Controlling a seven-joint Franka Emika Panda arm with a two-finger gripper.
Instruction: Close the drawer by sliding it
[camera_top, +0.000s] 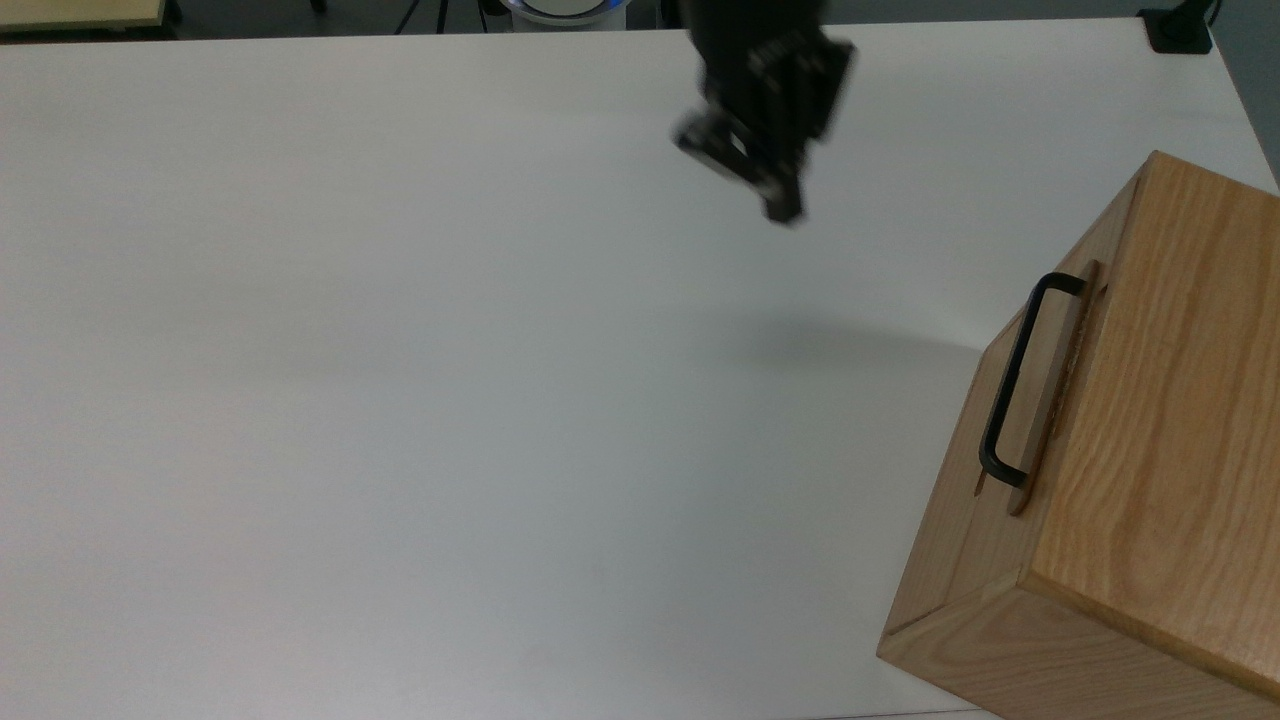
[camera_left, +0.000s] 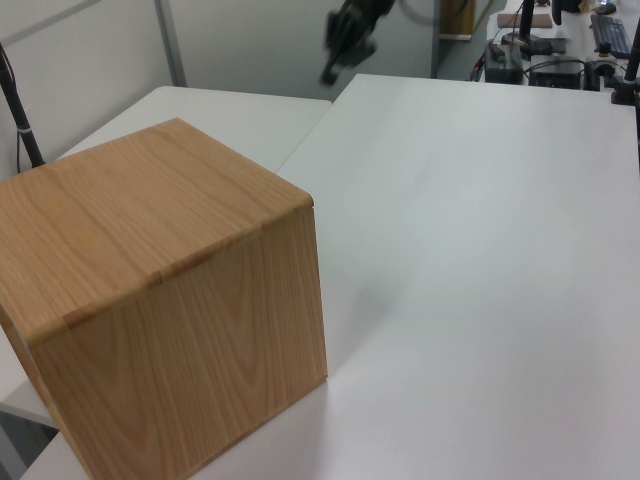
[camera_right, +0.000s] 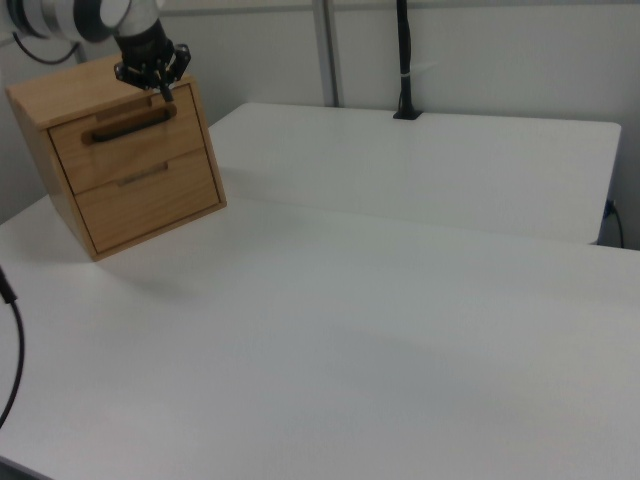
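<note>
The gripper (camera_top: 765, 175) hangs in the air above the white table (camera_top: 400, 400), holding nothing — its fingers are shut. In the top view the drawer (camera_top: 1040, 390) sits well off to its lower right, pushed in nearly flush with the wooden cabinet (camera_top: 1170, 420), black handle (camera_top: 1015, 385) free. The right view shows the cabinet's front with a second drawer front (camera_right: 150, 200) below — the left view gives just its plain back and side (camera_left: 190, 330), the gripper (camera_left: 345, 40) far beyond.

The claw (camera_top: 765, 170) hangs tilted (motion-blurred), pointing down, holding nothing.
</note>
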